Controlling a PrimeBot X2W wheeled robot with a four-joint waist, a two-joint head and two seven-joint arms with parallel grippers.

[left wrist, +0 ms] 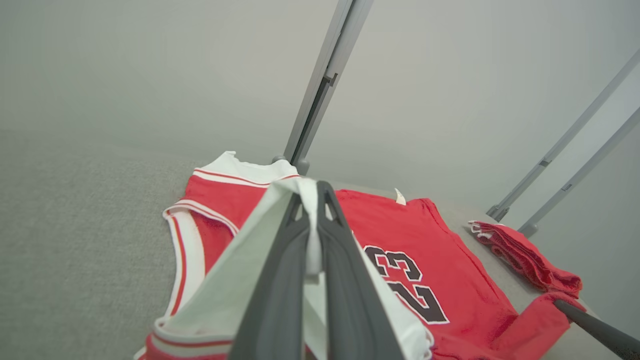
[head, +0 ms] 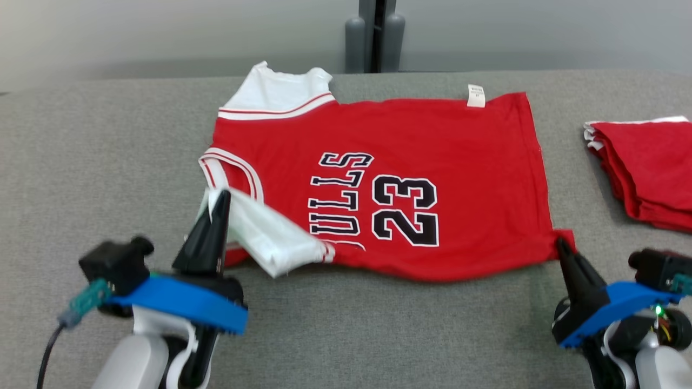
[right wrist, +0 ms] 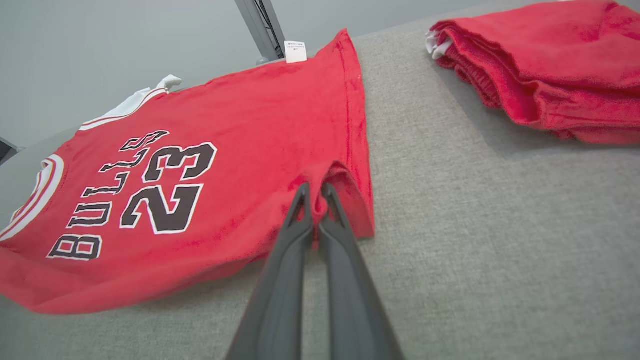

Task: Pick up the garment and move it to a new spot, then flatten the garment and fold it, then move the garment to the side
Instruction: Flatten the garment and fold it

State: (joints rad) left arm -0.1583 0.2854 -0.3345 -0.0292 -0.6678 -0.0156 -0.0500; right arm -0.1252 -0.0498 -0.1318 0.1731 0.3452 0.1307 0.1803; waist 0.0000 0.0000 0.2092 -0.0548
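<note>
The garment is a red basketball jersey with white trim, black lettering and the number 23, spread on the grey table. My left gripper is shut on its near white shoulder part, which is lifted and folded over; in the left wrist view white cloth is pinched between the fingers. My right gripper is shut on the near red hem corner; the right wrist view shows red cloth caught at the fingertips. The jersey lies mostly flat otherwise.
A stack of folded red clothes lies at the table's right edge, and appears as in the right wrist view. A grey post stands behind the table's far edge. The grey table is bare to the left of the jersey.
</note>
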